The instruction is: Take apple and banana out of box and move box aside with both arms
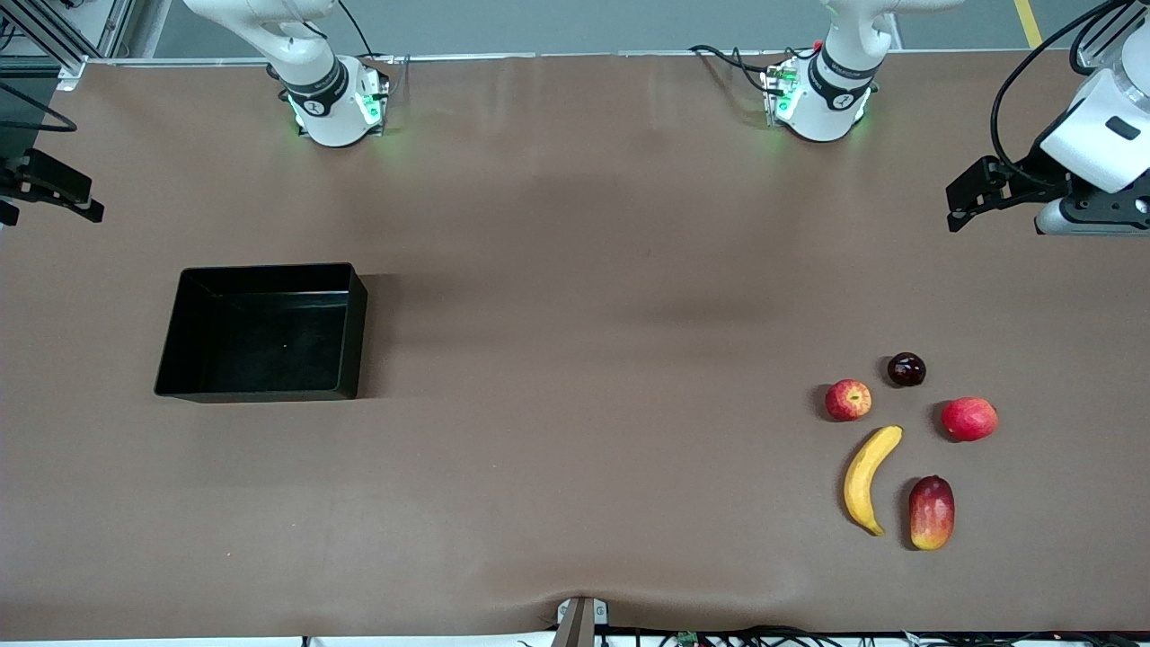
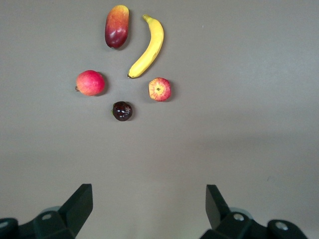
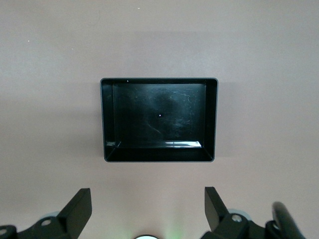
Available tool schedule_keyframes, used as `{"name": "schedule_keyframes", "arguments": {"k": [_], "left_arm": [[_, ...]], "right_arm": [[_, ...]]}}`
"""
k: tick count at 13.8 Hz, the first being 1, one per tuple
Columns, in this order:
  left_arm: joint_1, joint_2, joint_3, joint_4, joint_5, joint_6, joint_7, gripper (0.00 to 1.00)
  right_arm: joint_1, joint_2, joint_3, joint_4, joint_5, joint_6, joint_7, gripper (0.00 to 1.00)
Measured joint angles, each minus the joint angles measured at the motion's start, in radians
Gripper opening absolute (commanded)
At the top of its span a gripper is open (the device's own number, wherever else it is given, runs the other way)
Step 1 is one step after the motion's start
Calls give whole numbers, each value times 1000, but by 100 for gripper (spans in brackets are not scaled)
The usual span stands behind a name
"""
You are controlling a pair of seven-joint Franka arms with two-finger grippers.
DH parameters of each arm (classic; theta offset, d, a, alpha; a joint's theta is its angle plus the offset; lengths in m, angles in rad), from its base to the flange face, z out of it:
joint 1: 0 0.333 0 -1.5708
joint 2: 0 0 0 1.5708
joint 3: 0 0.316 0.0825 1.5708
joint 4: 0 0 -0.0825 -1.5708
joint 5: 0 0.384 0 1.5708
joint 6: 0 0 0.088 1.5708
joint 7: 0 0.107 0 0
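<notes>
The black box [image 1: 356,328] sits empty on the table toward the right arm's end; it also lies below the right wrist camera [image 3: 211,119]. A yellow banana [image 1: 867,479] and a small red apple [image 1: 848,400] with yellowish streaks lie toward the left arm's end, the banana nearer to the front camera. Both show in the left wrist view, banana [image 2: 148,48] and apple [image 2: 159,89]. My left gripper [image 1: 966,202] hangs open and empty over bare table at that end [image 2: 148,191]. My right gripper [image 1: 63,198] hangs open and empty over the table's edge at its own end [image 3: 147,194].
Beside the apple lie a larger plain-red fruit [image 1: 969,419], a dark round fruit [image 1: 906,369] and an oval red-yellow mango [image 1: 931,512]. The two arm bases [image 1: 337,103] [image 1: 822,99] stand along the table's edge. Brown tabletop stretches between box and fruits.
</notes>
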Motion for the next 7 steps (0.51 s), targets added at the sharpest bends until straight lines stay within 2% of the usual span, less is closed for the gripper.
{"name": "schedule_keyframes", "arguments": {"k": [7], "left_arm": [[0, 0, -1, 9, 0, -2, -1, 100]], "right_arm": [[0, 0, 0, 0, 0, 0, 0, 100]]}}
